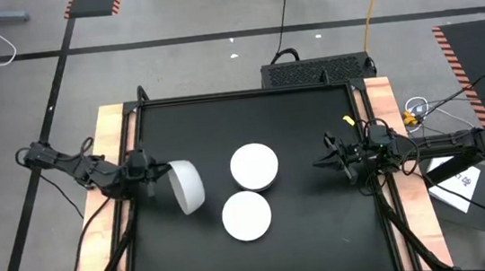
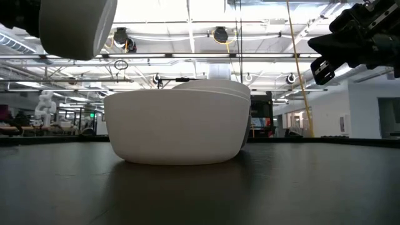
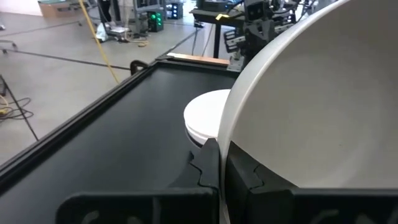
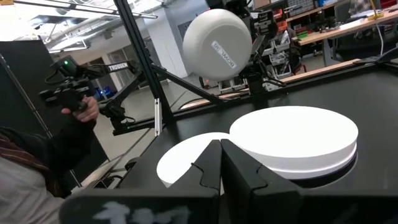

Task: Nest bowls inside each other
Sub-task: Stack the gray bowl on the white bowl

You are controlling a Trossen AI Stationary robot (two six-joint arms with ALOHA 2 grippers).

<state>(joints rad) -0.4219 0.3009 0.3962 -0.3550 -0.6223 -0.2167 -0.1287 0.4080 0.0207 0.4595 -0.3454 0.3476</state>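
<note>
My left gripper point(image 1: 158, 174) is over the table's left part, shut on a white bowl point(image 1: 188, 186) that is turned on its side; its base point(image 4: 217, 43) faces the right arm. Two more white bowls stand near the table's middle, one farther back point(image 1: 254, 168) and one nearer point(image 1: 246, 216). In the low view the front bowl point(image 2: 178, 128) rests on its narrower base, and layered rims point(image 2: 215, 86) show behind it. My right gripper point(image 1: 319, 163) hovers shut to the right of them, holding nothing. A black bowl shows under the farther white one. My left gripper point(image 3: 219, 158) pinches the white bowl's rim point(image 3: 225, 134), one finger inside the hollow and one outside. The fingers come level from the table's left. The bowl is lifted clear point(image 2: 78, 28), on its side, with its mouth toward the left arm.
The black table top has a raised frame point(image 1: 247, 93) and wooden side strips point(image 1: 107, 132). Bare black surface lies near the far edge and at the near right. A person's sleeve and hand point(image 4: 74, 118) show beyond the table in the right wrist view.
</note>
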